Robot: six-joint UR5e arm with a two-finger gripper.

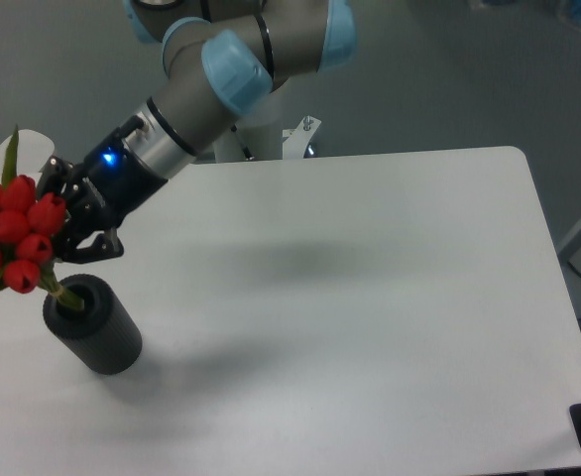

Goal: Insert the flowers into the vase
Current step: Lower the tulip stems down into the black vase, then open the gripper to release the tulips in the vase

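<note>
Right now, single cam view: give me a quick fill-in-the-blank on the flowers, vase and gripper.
1. The tulip buds in the flowers are ____ in colour.
2. The stem ends reach into the hole on top of the dark grey ____.
3. The vase stands near the table's ____ edge in this view.
4. The gripper is shut on the ____.

Missing words: red; vase; left; flowers

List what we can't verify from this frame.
- End effector fingertips: hidden behind the flowers, so the grip is unclear.
- Stem ends: inside the vase hole, depth not visible.
- Flowers' left side: cut off by the image's left edge.
- Sticker on the arm's base: mostly behind the arm, too small to read.
</note>
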